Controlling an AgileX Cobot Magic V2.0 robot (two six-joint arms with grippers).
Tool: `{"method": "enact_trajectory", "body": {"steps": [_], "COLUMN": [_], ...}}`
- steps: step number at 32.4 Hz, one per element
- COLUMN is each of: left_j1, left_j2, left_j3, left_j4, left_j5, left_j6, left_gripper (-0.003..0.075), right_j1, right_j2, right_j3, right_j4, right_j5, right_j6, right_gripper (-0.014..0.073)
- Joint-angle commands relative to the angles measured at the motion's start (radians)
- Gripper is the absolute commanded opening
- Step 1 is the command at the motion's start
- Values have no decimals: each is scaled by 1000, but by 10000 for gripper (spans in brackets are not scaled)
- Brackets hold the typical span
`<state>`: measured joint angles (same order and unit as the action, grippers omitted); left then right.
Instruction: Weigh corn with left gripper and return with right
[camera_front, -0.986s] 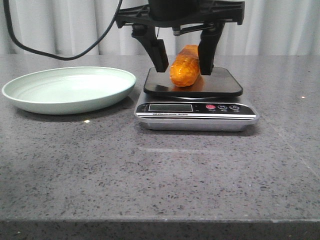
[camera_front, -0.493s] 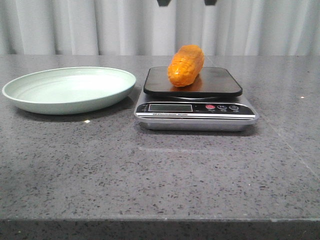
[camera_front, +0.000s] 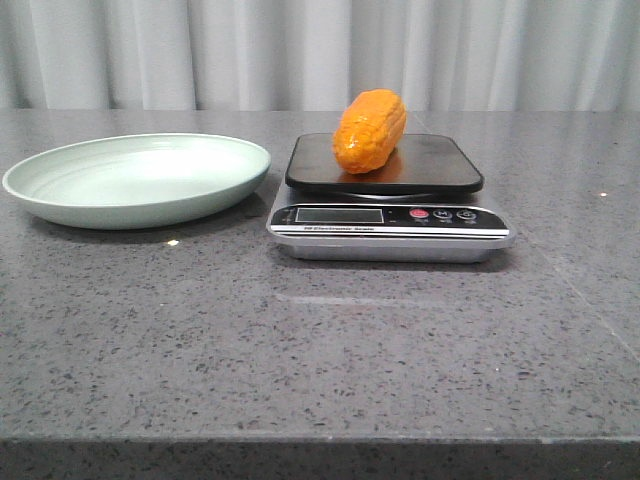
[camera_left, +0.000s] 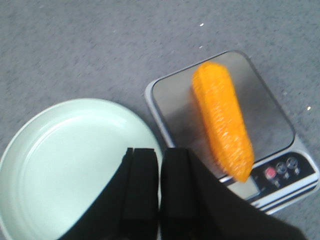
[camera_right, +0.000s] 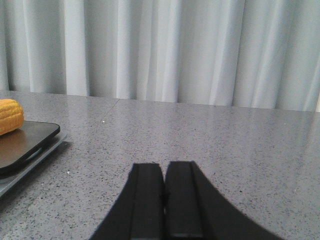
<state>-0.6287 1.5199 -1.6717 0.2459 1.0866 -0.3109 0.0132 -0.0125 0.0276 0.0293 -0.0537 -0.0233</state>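
**While the corn sits on the scale, the right claw must fetch it**

With the corn (camera_front: 370, 130) lying free on the scale (camera_front: 385, 190), I take the weighing as placed and the return as my next job. My left claw (camera_left: 160, 192) hangs above the plate (camera_front: 60, 185) and scale, fingers pressed together, holding nothing. My right claw (camera_right: 164, 200) is low over the table (camera_front: 320, 340), off to the scale's side, also closed and empty. I would open it wide first, come in across the cob's short width, grip at mid-length, and lift straight up so the rounded cob cannot roll off the platform.
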Motion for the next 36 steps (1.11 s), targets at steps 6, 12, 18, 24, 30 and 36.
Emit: {"method": "enact_trajectory", "body": {"steps": [6,12,18,24,30,36], "left_j1": [-1,-1,-1,-1,-1,-1], "left_j2": [-406,-710,-1026,-1340,-1547,-1530], "left_j3": [378,644,889,1108,1230,1253], "left_j4": [-17,-37,-37,-34,-34,-43], "left_j5": [-290,-426,-527,-568,-562,-591], "left_j6": [0,0,0,1,32,51], "left_gripper": [130,130,130,130,130,128], "right_j1": [-5,-5,-5,-5,-5,-5], "right_j2": [-15,-14,-14,-14,-14,-14], "right_j3": [-8,-8,-8,-8,-8,-8], "right_j4": [-11,-11,-11,-11,-11,-11], "right_j5": [-83,-83,-83,-83,-83,-83], "right_j6": [-3,-3,-3,-3,-3,-3], "right_gripper": [146,146,146,146,146,146]}}
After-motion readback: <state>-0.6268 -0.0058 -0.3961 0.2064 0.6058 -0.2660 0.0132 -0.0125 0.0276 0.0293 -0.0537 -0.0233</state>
